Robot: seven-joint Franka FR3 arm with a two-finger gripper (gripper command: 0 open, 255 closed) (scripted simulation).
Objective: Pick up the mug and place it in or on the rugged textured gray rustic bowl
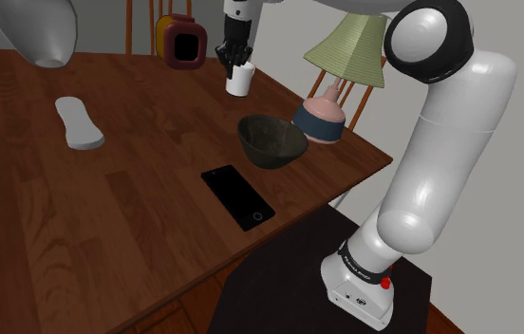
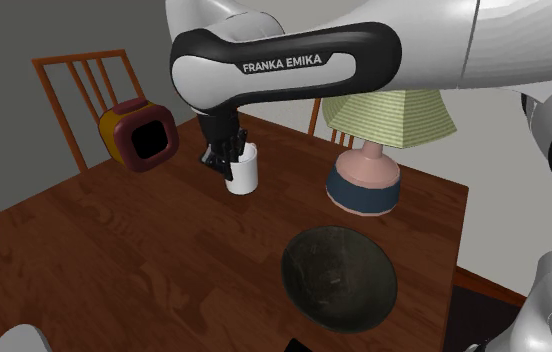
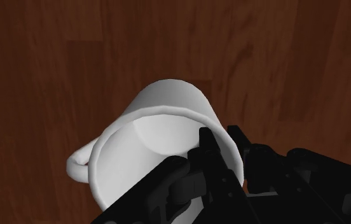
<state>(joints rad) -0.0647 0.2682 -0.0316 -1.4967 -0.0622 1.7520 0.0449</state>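
White mug [image 1: 239, 82] near dark bowl [image 1: 271, 142]

Jaws hide part of mug [image 3: 168, 121] rim; arm [image 1: 450, 123] covers lamp [image 1: 346, 47] top.

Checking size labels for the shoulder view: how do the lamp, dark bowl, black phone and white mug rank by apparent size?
1. table lamp with green striped shade
2-3. dark grey rough bowl and flat black phone: alike; the phone sits nearer the camera, so unranked
4. white handled mug
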